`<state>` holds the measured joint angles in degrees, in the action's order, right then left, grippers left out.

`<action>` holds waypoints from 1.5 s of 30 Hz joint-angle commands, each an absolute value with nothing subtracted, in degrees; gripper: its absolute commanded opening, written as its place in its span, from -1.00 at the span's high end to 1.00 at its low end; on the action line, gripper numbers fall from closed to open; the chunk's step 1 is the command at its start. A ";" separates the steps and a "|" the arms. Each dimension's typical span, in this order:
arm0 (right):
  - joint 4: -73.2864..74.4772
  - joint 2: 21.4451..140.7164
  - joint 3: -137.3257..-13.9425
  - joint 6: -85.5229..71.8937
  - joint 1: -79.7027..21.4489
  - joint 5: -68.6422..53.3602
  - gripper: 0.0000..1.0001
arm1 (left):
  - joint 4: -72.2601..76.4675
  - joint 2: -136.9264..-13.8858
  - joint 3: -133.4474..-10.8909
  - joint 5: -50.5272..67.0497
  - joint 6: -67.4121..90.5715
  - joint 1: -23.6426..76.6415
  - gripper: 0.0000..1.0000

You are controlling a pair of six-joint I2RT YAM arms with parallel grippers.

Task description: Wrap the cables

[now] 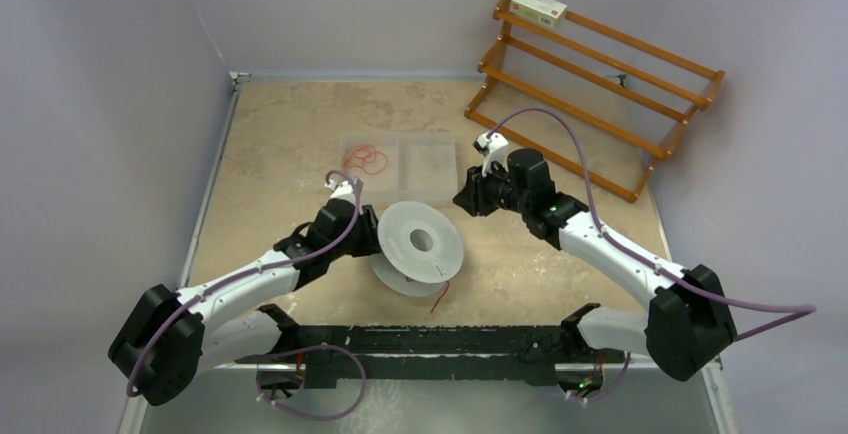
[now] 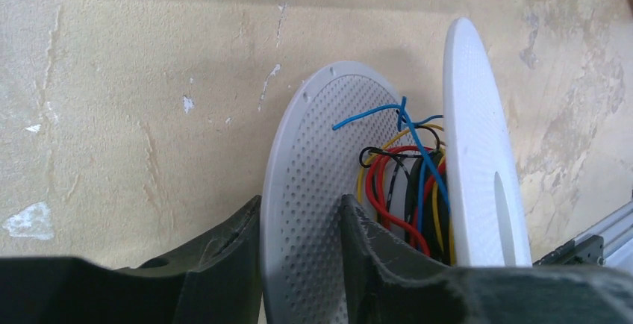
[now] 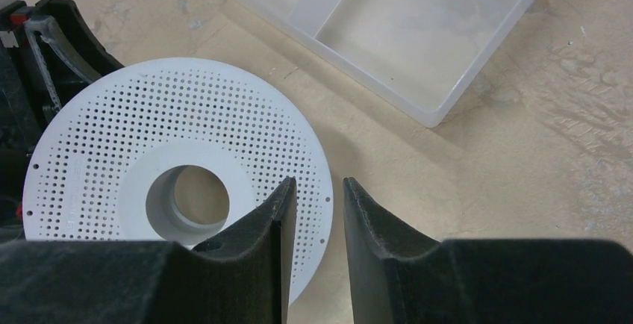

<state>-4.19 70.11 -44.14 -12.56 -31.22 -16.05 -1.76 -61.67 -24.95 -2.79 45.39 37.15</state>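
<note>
1. Only the left wrist view shows the cables (image 2: pixel 407 171) that are on the spool (image 2: pixel 478 152). Blue, red, yellow and black strands are wound between its two perforated flanges, and one blue end sticks out free.
2. In that same view the left gripper (image 2: pixel 301 201) is seen clamped, at a middling width, on the spool's grey flange, with one finger against each face.
3. Only from above are further cables (image 1: pixel 365 159) seen. These red-orange curls lie in the left compartment of a clear tray (image 1: pixel 430 164), just beyond the spool (image 1: pixel 420 244). The spool is shown tilted in the left gripper (image 1: pixel 368 229), and a thin red strand (image 1: pixel 440 299) trails at its near edge.
4. In the right wrist view the right gripper (image 3: pixel 319 184) is seen partly parted with nothing between its fingers. It is poised over the rim of the spool (image 3: pixel 112 130) and bare tabletop, and a corner of the tray (image 3: pixel 418 33) lies beyond. From above, the right gripper (image 1: pixel 465 199) is placed just right of the tray.
5. A white box (image 1: pixel 538 6) on the top shelf of a wooden rack (image 1: pixel 600 94) carries coloured print that is too small to be read.
6. The table (image 1: pixel 270 144) is bounded by walls at the left and the back, and its far right corner is taken up by the rack. Bare surface is seen left of the tray and between the spool and the right arm.
</note>
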 commanded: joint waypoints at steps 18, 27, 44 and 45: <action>-9.56 67.76 -44.14 -16.37 -33.72 -20.61 0.37 | -11.73 -60.12 -27.41 -9.64 41.58 36.90 0.72; -10.40 68.93 -44.86 -17.40 -36.99 -19.02 0.37 | -14.78 -57.14 -27.71 -11.98 42.84 36.91 0.54; -9.87 71.82 -47.67 -16.66 -39.85 -17.23 0.33 | -21.76 -56.39 -31.32 -17.74 47.29 41.25 0.22; -9.91 71.76 -47.65 -16.69 -40.01 -17.23 0.33 | -22.51 -56.30 -31.80 -19.00 47.79 42.11 0.20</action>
<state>-8.05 72.42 -44.49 -16.71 -39.16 -18.41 -16.23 -56.55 -29.17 -11.79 47.48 39.44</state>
